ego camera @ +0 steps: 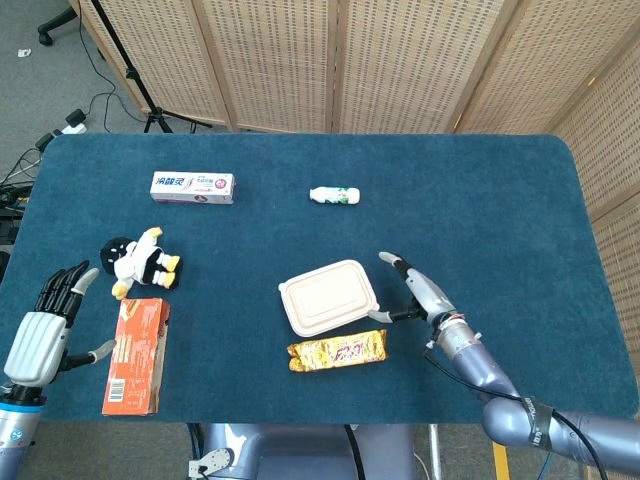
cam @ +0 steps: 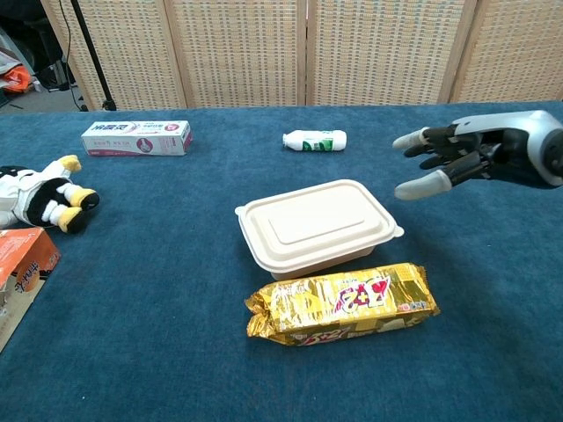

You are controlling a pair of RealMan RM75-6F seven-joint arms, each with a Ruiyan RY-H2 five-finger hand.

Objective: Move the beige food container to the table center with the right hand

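Container [cam: 314, 228] sits lid on near table [ego camera: 500, 200] centre, flat on the blue cloth. Beige, rectangular, rounded corners, raised panel in the lid, thin lip all round with a small tab at its right corner. Just in front of it, close but apart, a gold snack pack [cam: 343, 301].

Right hand [cam: 457, 160] is raised to the right of the container, apart from it, fingers spread, holding nothing. Left hand [ego camera: 45, 325] at the near left table edge, fingers apart, empty, beside an orange box [ego camera: 137, 355].

Further back: toothpaste box [ego camera: 192, 187], small white bottle [ego camera: 335, 195], plush toy [ego camera: 140, 262].
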